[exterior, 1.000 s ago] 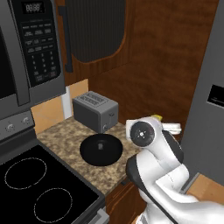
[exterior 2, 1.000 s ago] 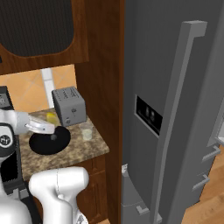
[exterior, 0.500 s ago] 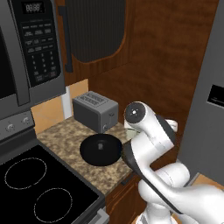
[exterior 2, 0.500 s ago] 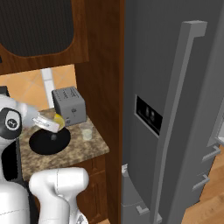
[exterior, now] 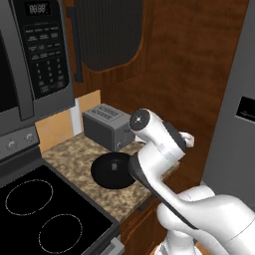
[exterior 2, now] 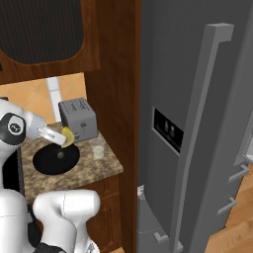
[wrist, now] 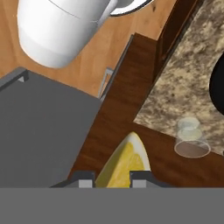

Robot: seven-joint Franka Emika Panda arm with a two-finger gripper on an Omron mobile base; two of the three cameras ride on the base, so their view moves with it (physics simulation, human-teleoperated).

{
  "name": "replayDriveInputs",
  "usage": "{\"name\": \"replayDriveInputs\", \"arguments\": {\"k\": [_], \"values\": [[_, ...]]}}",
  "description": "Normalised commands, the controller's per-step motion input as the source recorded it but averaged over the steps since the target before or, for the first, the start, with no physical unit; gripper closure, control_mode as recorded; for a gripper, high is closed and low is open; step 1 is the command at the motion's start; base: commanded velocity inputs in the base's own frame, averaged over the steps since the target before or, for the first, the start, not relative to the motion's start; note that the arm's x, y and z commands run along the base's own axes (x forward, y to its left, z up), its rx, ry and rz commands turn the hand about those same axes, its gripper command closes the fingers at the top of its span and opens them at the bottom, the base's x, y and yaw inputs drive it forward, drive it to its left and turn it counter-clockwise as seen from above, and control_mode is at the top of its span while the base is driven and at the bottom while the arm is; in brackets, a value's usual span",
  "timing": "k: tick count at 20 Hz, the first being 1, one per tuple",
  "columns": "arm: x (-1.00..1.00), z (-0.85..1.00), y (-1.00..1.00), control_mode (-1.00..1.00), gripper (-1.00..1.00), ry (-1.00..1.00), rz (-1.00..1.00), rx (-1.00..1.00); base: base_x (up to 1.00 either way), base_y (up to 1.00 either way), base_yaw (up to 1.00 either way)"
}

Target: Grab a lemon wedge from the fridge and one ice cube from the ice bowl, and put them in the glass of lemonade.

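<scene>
Between the two dark finger tips sits the lemon wedge (wrist: 124,164) — the gripper (wrist: 112,178) is clamped on it, yellow flesh and pale rind poking up past the tips in the hand view. From the right base camera the same wedge (exterior 2: 67,135) shows as a bright yellow bit at the end of the gripper (exterior 2: 63,138), held up in the air over the speckled counter (exterior 2: 106,167).

Under the gripper and a little to its side in that view lies the ice bowl (exterior 2: 56,159), the flat black dish, with a tiny pale speck on it that may be the ice cube — too small to be sure. Just beyond the gripper stands the grey toaster (exterior 2: 78,119), close but apart from it. The glass of lemonade (exterior 2: 98,147) stands on the counter beside the dish, lower than the wedge and off toward the fridge (exterior 2: 197,123) side; the wedge is not over it. In the hand view the glass (wrist: 191,141) sits to the right of the wedge near the counter's edge — clearly apart from the finger tips.

From the left base camera the white arm's wrist covers the gripper; the black dish (exterior: 112,170) lies just in front of it, the toaster (exterior: 107,125) behind.
</scene>
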Motion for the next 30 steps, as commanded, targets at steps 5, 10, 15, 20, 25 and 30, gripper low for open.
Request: {"name": "replayDriveInputs", "arguments": {"k": [5,10,15,20,25,30], "values": [[0.04,-0.15,-0.03,-1.00,1.00,-0.06,-0.03,-0.03,0.00,0.00,0.00],[0.12,0.00,-0.05,-1.00,1.00,0.00,-0.03,0.00,0.00,0.00,0.00],[0.30,-0.03,0.00,-1.00,1.00,0.00,-0.03,0.00,0.00,0.00,0.00],[0.33,-0.11,0.00,-1.00,1.00,0.00,-0.03,0.00,0.00,0.00,0.00],[0.12,-0.13,0.00,-1.00,1.00,0.00,-0.03,-0.05,0.00,0.00,0.00],[0.07,-0.03,0.00,-1.00,1.00,0.00,-0.02,-0.05,0.00,0.00,0.00]]}}
